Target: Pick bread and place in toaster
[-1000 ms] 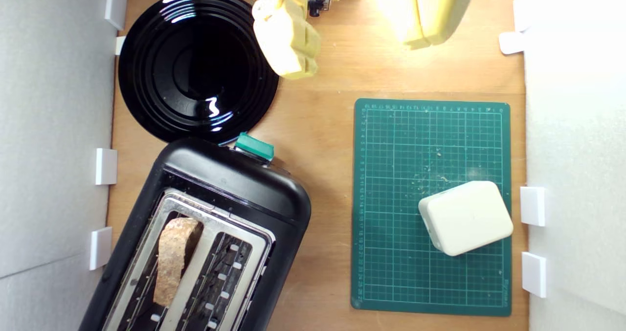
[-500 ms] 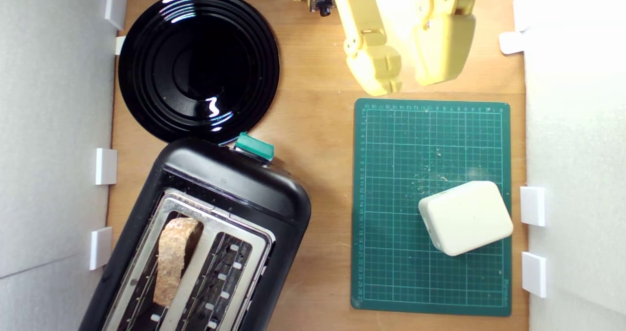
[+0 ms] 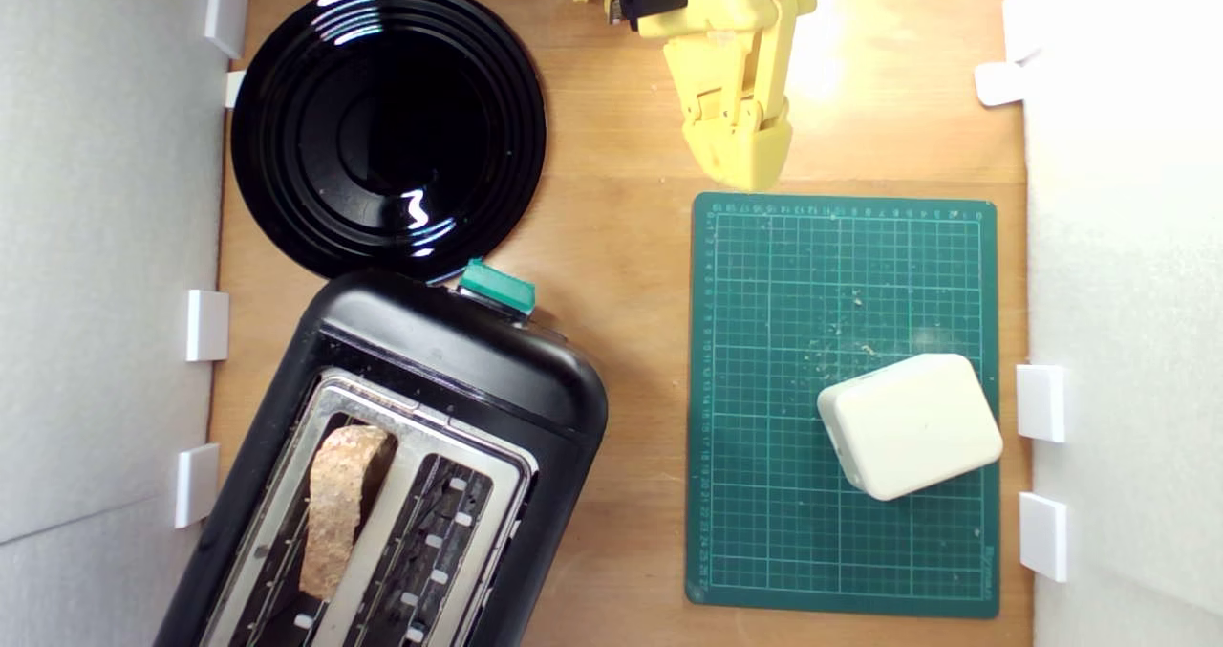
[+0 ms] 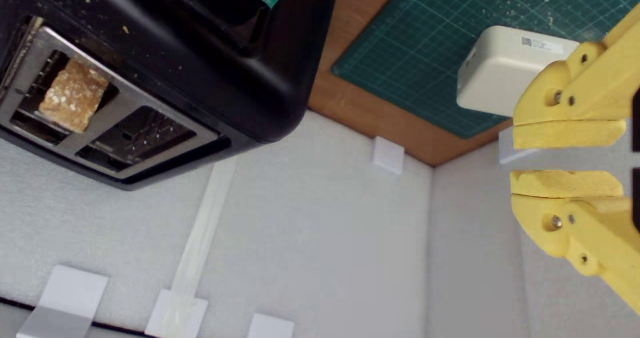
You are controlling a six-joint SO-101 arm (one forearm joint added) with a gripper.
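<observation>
Now the empty tool [image 3: 740,174] narrower than before, jaws slightly apart; bread [image 3: 336,508] still in the toaster [image 3: 459,360].

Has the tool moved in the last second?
Yes. The tool has swung toward the exterior view's right, from beside the black plate to the green mat's top edge.

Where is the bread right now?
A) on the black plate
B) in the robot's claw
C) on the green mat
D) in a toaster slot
D. The bread stands in one slot of the toaster, while the gripper is open with nothing between its jaws.
</observation>
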